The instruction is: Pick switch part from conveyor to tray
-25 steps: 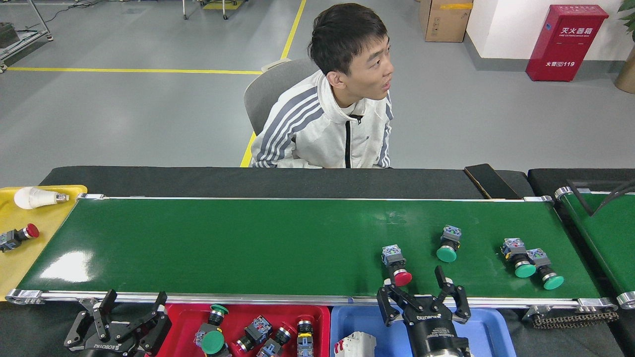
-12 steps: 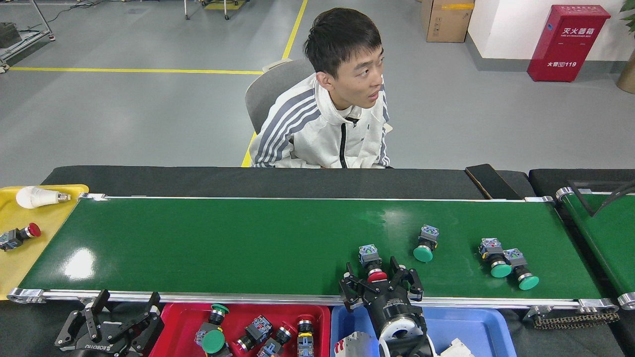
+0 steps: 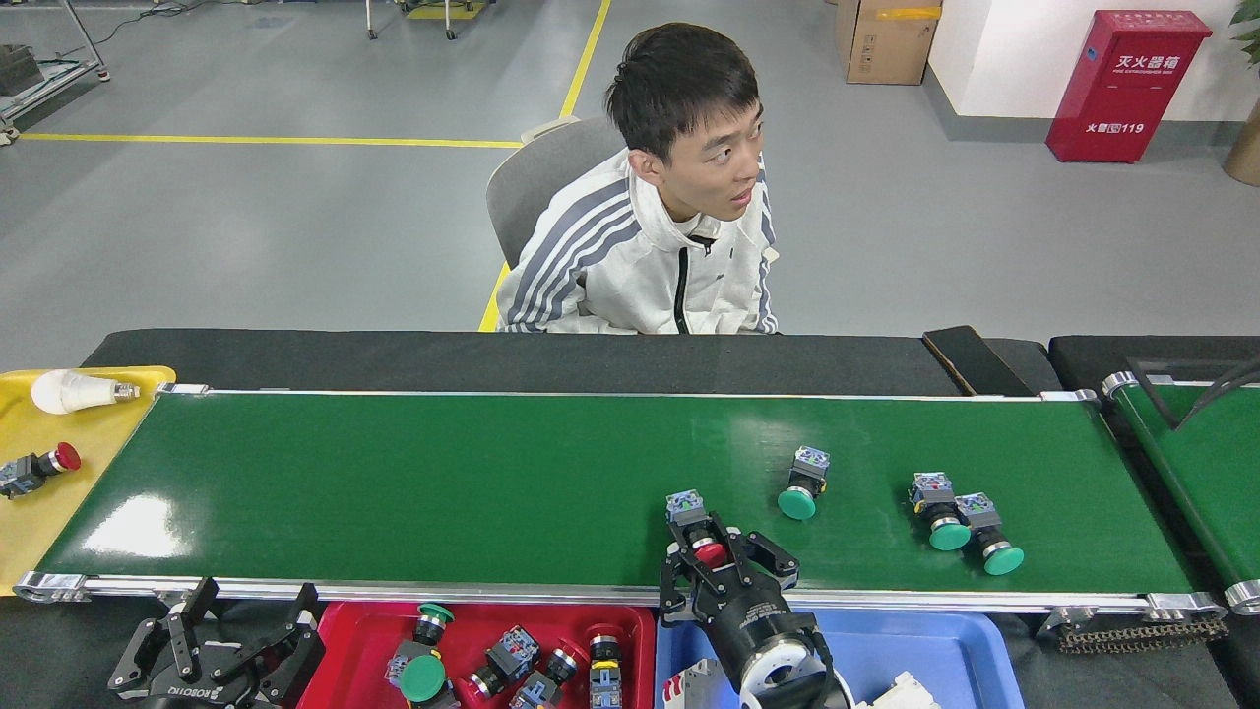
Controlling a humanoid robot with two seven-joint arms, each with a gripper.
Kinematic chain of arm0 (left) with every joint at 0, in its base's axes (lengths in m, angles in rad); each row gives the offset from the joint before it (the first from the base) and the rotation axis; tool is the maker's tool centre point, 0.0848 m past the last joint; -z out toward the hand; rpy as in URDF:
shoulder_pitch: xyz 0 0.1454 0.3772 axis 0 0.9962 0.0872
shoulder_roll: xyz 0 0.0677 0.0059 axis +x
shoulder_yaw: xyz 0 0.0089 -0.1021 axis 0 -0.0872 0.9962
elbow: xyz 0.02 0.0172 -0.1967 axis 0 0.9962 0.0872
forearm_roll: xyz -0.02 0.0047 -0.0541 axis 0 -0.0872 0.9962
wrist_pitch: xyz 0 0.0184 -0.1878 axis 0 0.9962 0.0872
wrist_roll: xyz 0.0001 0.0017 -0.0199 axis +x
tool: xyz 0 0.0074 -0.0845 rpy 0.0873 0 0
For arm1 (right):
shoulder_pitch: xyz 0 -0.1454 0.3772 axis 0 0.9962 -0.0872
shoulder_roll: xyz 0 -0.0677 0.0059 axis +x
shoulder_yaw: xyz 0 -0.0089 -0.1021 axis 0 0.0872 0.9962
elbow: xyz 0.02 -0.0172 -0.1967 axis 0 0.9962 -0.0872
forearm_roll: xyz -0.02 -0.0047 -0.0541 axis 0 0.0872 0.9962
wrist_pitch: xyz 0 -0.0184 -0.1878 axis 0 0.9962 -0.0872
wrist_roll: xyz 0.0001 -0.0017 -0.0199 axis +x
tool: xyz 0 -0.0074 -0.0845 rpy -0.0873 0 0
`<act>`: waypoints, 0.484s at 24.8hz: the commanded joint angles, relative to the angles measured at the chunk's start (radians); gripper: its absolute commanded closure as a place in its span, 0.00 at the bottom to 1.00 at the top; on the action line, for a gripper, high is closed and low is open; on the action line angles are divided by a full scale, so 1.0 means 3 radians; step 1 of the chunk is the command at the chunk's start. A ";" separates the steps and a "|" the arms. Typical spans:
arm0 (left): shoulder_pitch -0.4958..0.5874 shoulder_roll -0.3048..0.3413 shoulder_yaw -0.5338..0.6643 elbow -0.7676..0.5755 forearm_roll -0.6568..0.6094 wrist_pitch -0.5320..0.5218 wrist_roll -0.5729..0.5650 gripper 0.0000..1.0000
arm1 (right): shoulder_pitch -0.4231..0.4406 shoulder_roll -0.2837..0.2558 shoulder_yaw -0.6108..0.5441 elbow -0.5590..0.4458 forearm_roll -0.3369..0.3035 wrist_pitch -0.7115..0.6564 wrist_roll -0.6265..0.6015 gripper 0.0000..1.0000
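Near the conveyor's (image 3: 394, 483) front rail, right of its middle, the red-capped switch part (image 3: 697, 537) lies with its long axis running from the rail toward the far edge, grey block away from me. The right gripper (image 3: 726, 563) straddles its cap, fingers drawn in on either side; whether they already pinch it I cannot tell. That arm reaches up from over the blue tray (image 3: 945, 655). The left gripper (image 3: 219, 640) waits, spread wide, well apart beside the red tray (image 3: 345, 650).

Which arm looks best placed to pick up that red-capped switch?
The right. Its claw already straddles the red-capped switch on the conveyor, fingers on either side. The left claw hangs open off the belt, far away.
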 commanded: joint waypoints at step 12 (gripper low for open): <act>0.0004 0.0055 0.0081 -0.0028 0.0084 -0.0067 0.0028 0.00 | 0.0079 -0.0005 0.0341 -0.0297 -0.0016 -0.0809 -0.0223 0.00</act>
